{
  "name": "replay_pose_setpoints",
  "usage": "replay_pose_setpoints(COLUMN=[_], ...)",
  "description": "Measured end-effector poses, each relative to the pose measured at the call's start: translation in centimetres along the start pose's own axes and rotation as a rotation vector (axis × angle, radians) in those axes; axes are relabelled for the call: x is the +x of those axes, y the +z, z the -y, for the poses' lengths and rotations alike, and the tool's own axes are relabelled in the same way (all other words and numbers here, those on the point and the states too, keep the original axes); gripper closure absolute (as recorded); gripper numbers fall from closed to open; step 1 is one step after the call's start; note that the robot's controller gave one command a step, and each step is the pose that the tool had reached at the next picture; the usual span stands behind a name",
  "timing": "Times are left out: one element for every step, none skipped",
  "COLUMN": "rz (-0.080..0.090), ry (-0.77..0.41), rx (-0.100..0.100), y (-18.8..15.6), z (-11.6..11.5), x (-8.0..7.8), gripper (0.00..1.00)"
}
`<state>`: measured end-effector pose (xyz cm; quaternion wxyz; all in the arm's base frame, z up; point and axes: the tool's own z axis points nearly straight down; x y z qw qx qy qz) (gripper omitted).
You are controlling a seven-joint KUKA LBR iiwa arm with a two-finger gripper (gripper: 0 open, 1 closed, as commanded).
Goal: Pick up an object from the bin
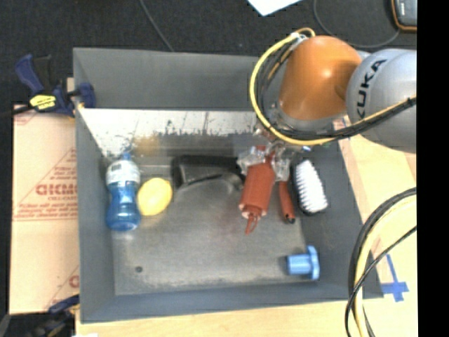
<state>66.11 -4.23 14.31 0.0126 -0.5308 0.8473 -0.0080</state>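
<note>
- The gripper (269,153) hangs below the arm's orange cover, at the bin's (175,79) far right; whether it is spread or closed cannot be told.
- It is over the far end of a red plastic squeeze bottle (255,189), whose nozzle points near.
- Just right of that lie a red-handled tool and a black brush with white bristles (309,186).
- To the left lie a black angular object (200,170), a yellow lemon (154,196) and a clear blue plastic bottle (123,194).
- A small blue cylinder (303,263) sits near right.

**Grey bin: seven loose things on its floor**

By the left wall of the grey bin (196,251) lies a blue bottle (123,195), with a yellow lemon (154,196) just beside it. A black tool (200,170) lies near the back wall. Toward the right wall are a red squeeze bottle (256,192), a red-handled tool and a white-bristled brush (309,186). A blue cap (303,264) sits by the front-right corner.
</note>
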Motion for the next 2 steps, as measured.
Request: replay_pose_setpoints(rz=[0.003,0.004], ry=[0.002,0.007], rx=[0.0,0.005], y=[-0.4,-4.3], z=[-0.1,0.2], x=[0.0,0.0], gripper=[1.0,1.0])
